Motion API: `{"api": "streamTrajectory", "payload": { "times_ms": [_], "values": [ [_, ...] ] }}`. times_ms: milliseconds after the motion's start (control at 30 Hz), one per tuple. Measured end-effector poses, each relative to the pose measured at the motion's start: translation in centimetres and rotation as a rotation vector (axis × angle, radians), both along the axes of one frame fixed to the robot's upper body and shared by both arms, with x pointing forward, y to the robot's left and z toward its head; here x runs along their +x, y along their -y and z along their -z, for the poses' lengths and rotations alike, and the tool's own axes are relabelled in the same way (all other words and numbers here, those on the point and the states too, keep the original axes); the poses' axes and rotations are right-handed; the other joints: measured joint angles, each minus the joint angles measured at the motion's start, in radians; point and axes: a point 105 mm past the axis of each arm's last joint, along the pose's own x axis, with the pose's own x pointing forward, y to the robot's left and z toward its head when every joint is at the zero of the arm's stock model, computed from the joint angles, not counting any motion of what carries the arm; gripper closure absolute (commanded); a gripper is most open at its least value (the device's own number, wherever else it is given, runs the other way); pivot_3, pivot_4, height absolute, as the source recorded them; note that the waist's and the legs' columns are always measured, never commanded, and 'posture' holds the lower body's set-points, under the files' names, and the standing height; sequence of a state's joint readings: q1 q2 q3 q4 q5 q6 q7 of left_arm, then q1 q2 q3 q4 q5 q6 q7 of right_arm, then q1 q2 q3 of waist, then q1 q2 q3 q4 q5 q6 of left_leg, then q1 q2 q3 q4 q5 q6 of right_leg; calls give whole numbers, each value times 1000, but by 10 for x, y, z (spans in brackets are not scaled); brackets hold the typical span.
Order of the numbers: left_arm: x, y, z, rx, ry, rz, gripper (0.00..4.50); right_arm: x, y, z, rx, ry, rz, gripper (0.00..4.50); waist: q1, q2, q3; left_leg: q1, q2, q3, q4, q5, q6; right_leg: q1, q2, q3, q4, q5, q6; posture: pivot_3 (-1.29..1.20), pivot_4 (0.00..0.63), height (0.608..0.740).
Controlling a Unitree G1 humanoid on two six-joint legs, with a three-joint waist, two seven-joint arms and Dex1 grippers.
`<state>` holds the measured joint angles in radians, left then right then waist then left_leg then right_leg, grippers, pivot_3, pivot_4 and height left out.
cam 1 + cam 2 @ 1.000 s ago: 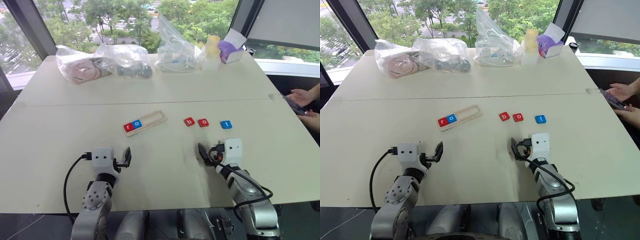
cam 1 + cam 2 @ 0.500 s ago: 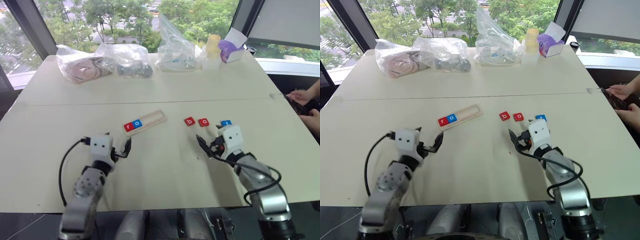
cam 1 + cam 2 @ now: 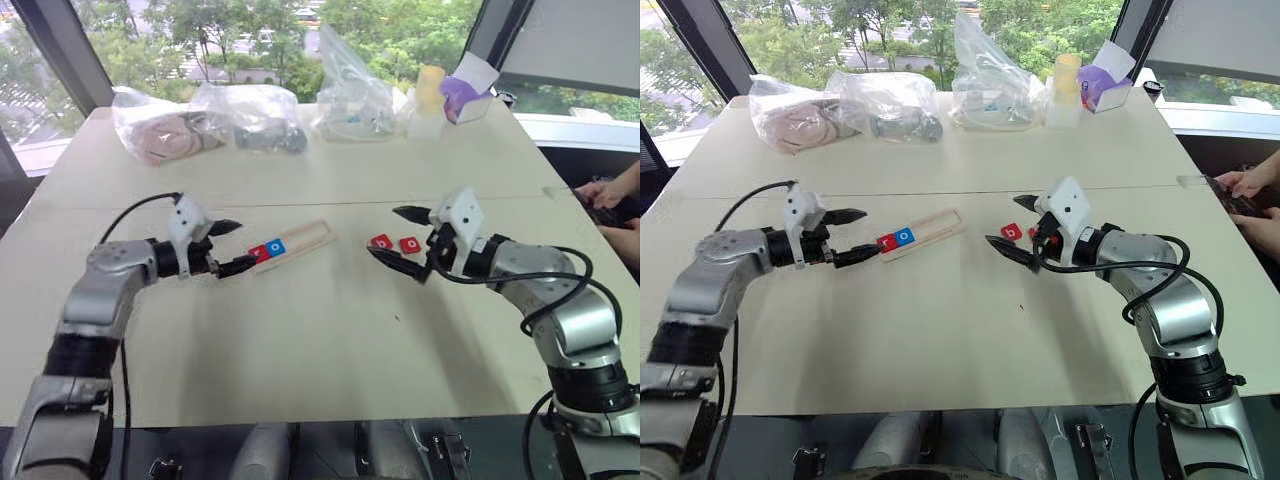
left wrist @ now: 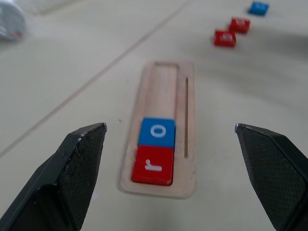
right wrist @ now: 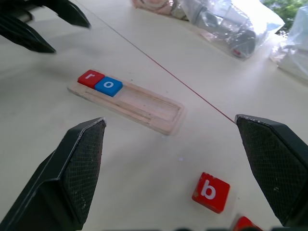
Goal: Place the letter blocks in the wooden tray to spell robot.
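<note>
— Tray position, please?

— The wooden tray (image 3: pixel 292 245) lies near the table (image 3: pixel 320 340) centre, slanted, with a red "r" block (image 4: pixel 153 165) and a blue "o" block (image 4: pixel 157 132) touching at its 8 o'clock end; the rest of the slot is bare.

— Loose blocks?

— At 3 o'clock from the tray: red "b" block (image 5: pixel 211 191), another red block (image 3: pixel 410 244) just beside it, and a blue block (image 4: pixel 259 7) farther along in the left wrist view.

— Grippers?

— Left gripper (image 3: pixel 230 246) hangs at the tray's 9 o'clock end, fingers spread wide, empty. Right gripper (image 3: pixel 400 240) hovers by the red blocks, equally wide, holding nothing.
</note>
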<state>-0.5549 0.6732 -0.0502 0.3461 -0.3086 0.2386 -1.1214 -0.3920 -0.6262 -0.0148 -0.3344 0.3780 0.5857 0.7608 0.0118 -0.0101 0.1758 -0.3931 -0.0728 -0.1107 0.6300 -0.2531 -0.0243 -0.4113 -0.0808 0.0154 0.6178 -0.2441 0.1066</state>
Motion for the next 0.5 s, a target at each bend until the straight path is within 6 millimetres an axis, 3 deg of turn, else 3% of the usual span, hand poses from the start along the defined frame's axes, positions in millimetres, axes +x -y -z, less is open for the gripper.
{"api": "streamTrajectory", "payload": {
  "times_ms": [267,500],
  "values": [
    [26,11,16,32,-95,91,0,1,-1,5,18,-9,27,54,-4,-1,0,-2,0,0,0,0,0,-2,0,0,2,0,1,0,150,740],
    [29,14,26,35,-135,111,0,-7,-1,12,14,-22,56,54,-12,-1,0,-2,0,0,2,0,0,-3,0,1,6,0,1,0,150,740]
  ]
}}
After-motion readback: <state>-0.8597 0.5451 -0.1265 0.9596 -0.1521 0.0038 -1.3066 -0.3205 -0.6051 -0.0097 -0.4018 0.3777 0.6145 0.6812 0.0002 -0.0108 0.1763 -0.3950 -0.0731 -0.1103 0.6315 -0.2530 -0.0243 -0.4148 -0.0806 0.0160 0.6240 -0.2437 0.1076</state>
